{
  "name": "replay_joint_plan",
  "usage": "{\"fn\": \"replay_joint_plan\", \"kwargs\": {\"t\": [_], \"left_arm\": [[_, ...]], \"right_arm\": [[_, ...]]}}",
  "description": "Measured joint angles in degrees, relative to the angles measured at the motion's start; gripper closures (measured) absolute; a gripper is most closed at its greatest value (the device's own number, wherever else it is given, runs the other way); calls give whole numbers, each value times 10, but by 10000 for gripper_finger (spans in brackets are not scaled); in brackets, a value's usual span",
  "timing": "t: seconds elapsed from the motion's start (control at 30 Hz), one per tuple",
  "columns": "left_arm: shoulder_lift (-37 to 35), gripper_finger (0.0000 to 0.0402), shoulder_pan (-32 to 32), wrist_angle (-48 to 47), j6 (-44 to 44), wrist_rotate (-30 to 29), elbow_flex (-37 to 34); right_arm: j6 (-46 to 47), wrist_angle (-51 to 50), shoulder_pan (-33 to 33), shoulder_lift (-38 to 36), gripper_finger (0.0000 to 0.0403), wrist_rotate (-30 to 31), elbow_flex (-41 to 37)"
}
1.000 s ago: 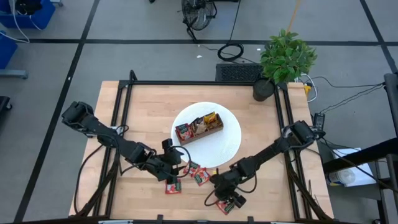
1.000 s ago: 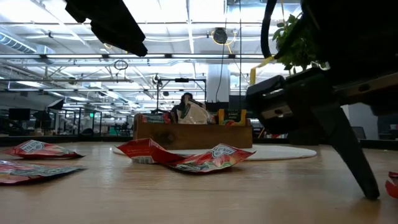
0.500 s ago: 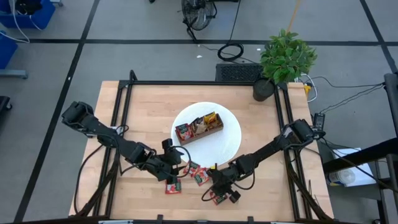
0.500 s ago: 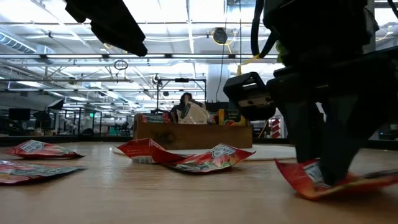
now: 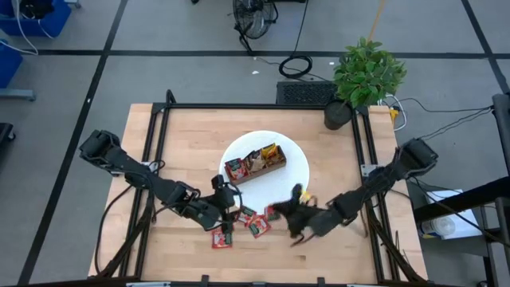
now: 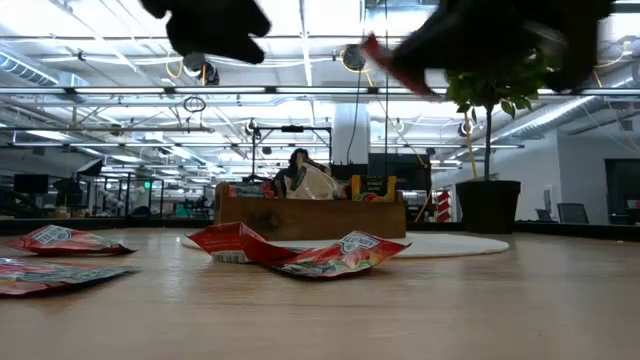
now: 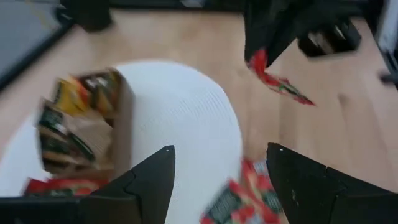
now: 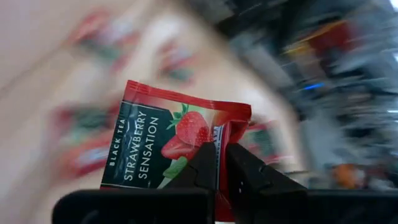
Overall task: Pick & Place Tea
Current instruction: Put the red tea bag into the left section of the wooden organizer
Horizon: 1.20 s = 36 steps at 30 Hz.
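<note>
The right gripper (image 8: 221,163) has its fingers pinched narrow on one edge of a red strawberry sachet (image 8: 171,149), and that thin edge hold is the main risk: the sachet hangs mostly free of the jaws, so a quick swing could make it twist or slip out before it reaches the tray (image 5: 256,167). A second risk is crowding. The tray's compartments already look full of sachets, so a drop from too high could bounce off onto the plate (image 5: 291,188) or knock others out. The two arms also sit close together at the near side of the plate, so a wide sweep could bring them into contact.

In the high view the right gripper (image 5: 296,217) is lifted off the table beside the plate's near rim, the arm bent low and reaching in from the right. The left gripper (image 5: 227,209) hovers over the loose sachets (image 5: 249,222) on the wood just left of it, fingers (image 7: 143,186) spread wide and holding nothing, its camera looking toward the tray. Farther back, the plant (image 5: 362,76) stands at the table's far right corner.
</note>
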Motion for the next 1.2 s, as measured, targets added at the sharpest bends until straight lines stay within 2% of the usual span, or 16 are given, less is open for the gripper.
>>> {"fn": "replay_joint_plan", "kwargs": {"t": [0.07, 0.13, 0.23, 0.27, 0.4, 0.53, 0.77, 1.0, 1.2], "left_arm": [[7, 149, 8, 31, 1, -33, 0], [19, 149, 16, 68, 14, -64, 0], [47, 149, 30, 150, 78, -78, 0], [56, 149, 34, 175, 103, -77, 0], [103, 149, 59, 343, 190, -50, 0], [134, 149, 81, 450, 219, -17, 1], [142, 149, 114, 503, 200, -8, 0], [142, 149, 148, 508, 134, 67, 0], [142, 149, 155, 512, 138, 76, 0]], "right_arm": [[-64, 196, -3, -20, 395, 45, -61], [-139, 422, -15, -27, 395, 59, -127], [-212, 695, -48, -17, 395, 21, -226], [-204, 722, -65, -18, 395, 1, -245], [-126, 719, -129, -27, 395, -54, -268], [-135, 721, -148, -20, 395, -75, -262], [-178, 722, -147, -20, 395, -79, -248], [-182, 722, -148, -20, 395, -92, -248], [-185, 723, -148, -20, 395, -92, -247]]}}
